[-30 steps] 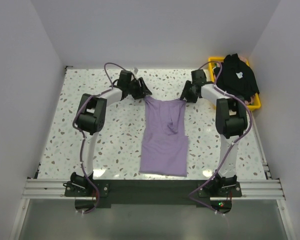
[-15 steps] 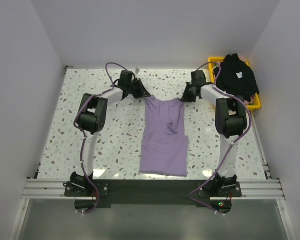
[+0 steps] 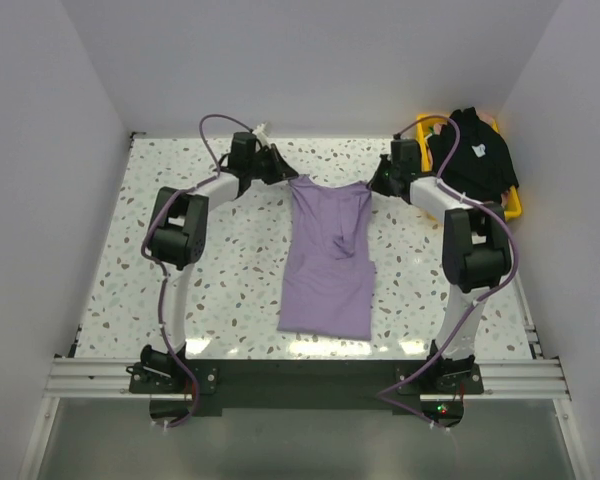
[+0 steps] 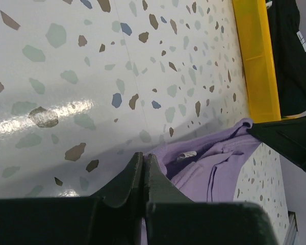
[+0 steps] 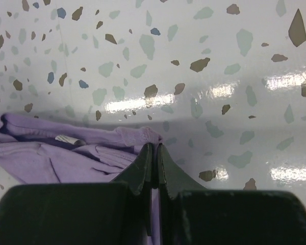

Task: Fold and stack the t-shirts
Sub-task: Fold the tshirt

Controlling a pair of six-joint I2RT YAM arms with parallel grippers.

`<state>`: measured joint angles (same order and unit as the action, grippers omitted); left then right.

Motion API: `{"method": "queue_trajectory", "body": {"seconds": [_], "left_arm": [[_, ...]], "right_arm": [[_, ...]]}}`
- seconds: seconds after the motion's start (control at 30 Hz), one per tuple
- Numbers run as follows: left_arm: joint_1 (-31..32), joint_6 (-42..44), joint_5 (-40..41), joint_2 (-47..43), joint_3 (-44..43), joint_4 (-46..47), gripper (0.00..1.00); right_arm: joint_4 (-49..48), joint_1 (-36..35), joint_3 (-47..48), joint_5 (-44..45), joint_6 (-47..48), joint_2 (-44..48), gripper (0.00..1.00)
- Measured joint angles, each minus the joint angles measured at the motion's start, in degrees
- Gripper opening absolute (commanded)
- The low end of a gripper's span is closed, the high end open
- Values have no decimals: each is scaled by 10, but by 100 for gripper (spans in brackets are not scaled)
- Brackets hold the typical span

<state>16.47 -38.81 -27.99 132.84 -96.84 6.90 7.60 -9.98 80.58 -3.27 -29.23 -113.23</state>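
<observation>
The speckled terrazzo table [image 3: 230, 270] carries a lavender t-shirt [image 3: 328, 270] spread lengthwise from the centre toward 12 o'clock, hem toward 6 o'clock. A yellow basket [image 3: 513, 208] sits at the 2 o'clock corner, well apart from it.

Lavender t-shirt [image 3: 328, 255] covering table [image 3: 230, 270] centre; open terrazzo spreading either side. Yellow basket [image 3: 516, 207] holding black t-shirt [image 3: 475, 150] blocking far right corner, crowding right arm [image 3: 472, 250]. Walls [image 3: 310, 60] closing in left, back, right.

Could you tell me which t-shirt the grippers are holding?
The lavender t-shirt, pinched by the left gripper and right gripper; the black t-shirt sits in the yellow basket.
</observation>
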Motion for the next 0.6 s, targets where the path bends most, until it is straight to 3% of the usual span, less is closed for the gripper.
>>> {"method": "queue_trajectory", "body": {"seconds": [0.03,0.17,0.27,0.3,0.4,0.5,0.6], "left_arm": [[-3,0,0,0,0,4,0],[-9,7,-1,0,-3,9,47],[-11,13,-2,9,-24,7,64],[-12,16,-2,12,-33,8,65],[-17,22,-3,13,-47,8,67],[-24,24,1,12,-47,9,61],[-29,20,18,-8,-13,8,43]], "right_arm": [[-4,0,-2,3,-1,0,0],[-10,2,4,8,-3,-10,4],[-11,3,23,8,-6,-36,30],[-8,3,33,8,-6,-47,43],[6,5,61,8,-1,-68,54],[20,7,74,13,2,-68,55],[30,6,78,24,4,-63,54]]}}
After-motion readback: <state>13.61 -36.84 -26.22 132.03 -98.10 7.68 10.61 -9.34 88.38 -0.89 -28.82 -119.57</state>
